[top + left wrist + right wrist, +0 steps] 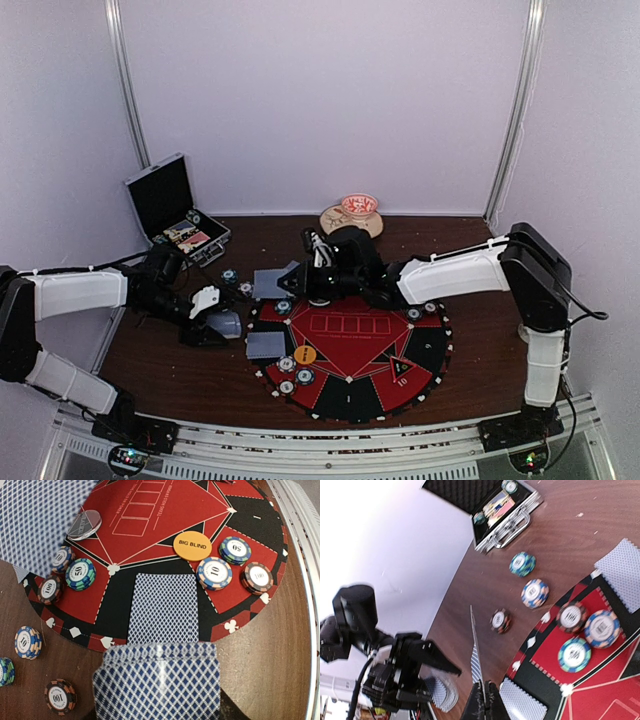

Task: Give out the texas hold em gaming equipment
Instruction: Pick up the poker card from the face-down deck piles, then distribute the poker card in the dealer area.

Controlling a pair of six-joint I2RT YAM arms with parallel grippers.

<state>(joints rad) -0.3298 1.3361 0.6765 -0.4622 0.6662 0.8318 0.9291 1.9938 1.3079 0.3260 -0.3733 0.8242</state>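
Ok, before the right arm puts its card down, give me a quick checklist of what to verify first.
1. Right end effector shut on the held card: ok, pinched edge-on.
2. Only one card pinched: cannot tell, though it looks thin.
3. Left end effector gripping the deck: ok, fanned.
4. Dealt card flat and face down on the mat: ok.
5. Big Blind disc clear of that card: ok, apart.
6. Held card's face hidden: cannot tell.

This is a lab-style robot test booth. Plain white panel walls [320,100] framed by metal posts [126,80] close in the left, far and right sides. The left arm [80,292] and right arm [455,275] are bolted to an aluminium rail [320,455] along the near edge of the wooden table [480,370].
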